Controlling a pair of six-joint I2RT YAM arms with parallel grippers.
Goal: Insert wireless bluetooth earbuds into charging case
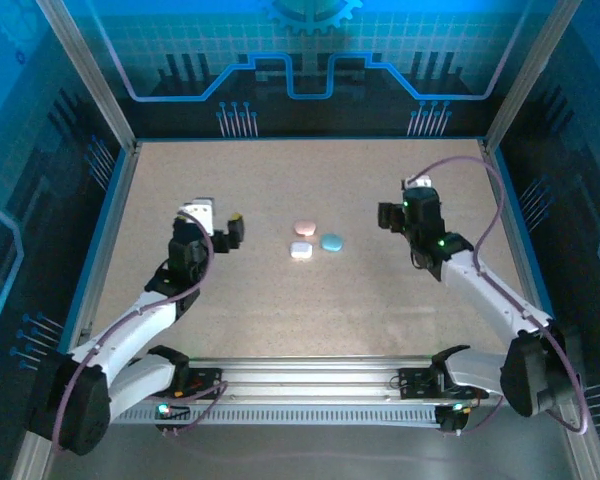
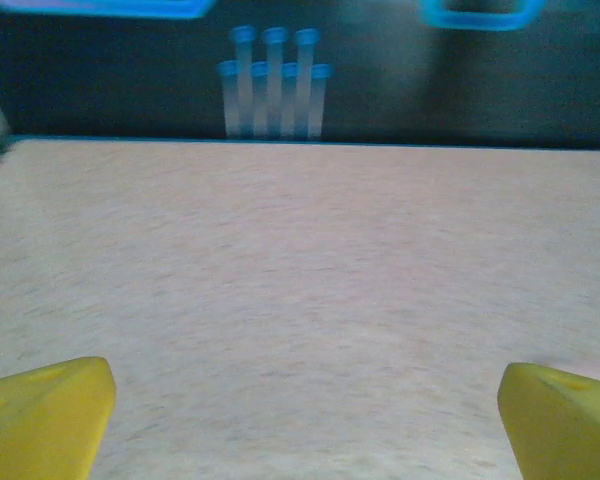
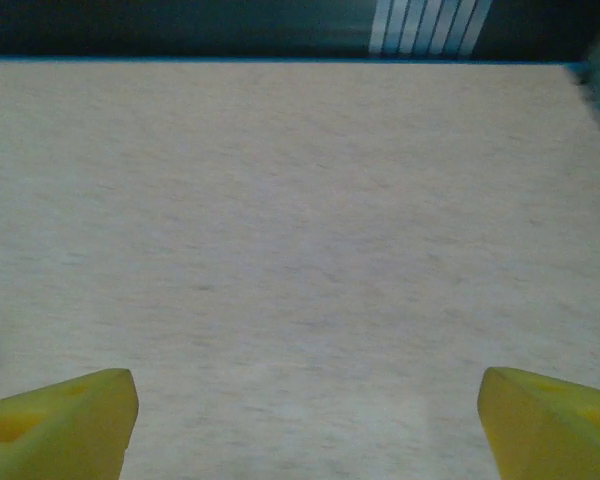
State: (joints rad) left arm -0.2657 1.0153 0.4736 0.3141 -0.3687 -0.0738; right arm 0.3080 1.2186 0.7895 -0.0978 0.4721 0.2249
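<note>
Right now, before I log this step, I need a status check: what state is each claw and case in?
Left claw: open, fingers wide apart, nothing between them.
Right claw: open, nothing between them.
Pink case: lying flat, looks closed.
White case: lying flat, looks closed.
Blue case: lying flat, looks closed.

My left gripper (image 2: 300, 425) is spread wide: its two yellow fingertips (image 2: 45, 415) poke in at the bottom corners, one left and one right, with nothing between them. Under and beyond them lies the table (image 2: 300, 280) – pale beige and finely speckled, somewhat blurred. Its far edge runs straight across, against a dark back wall (image 2: 100, 90). On that wall stands a cluster of pale, blue-topped pins (image 2: 275, 85) – upright, side by side. Glowing blue outlines (image 2: 480, 12) sit at the top edge.
</note>
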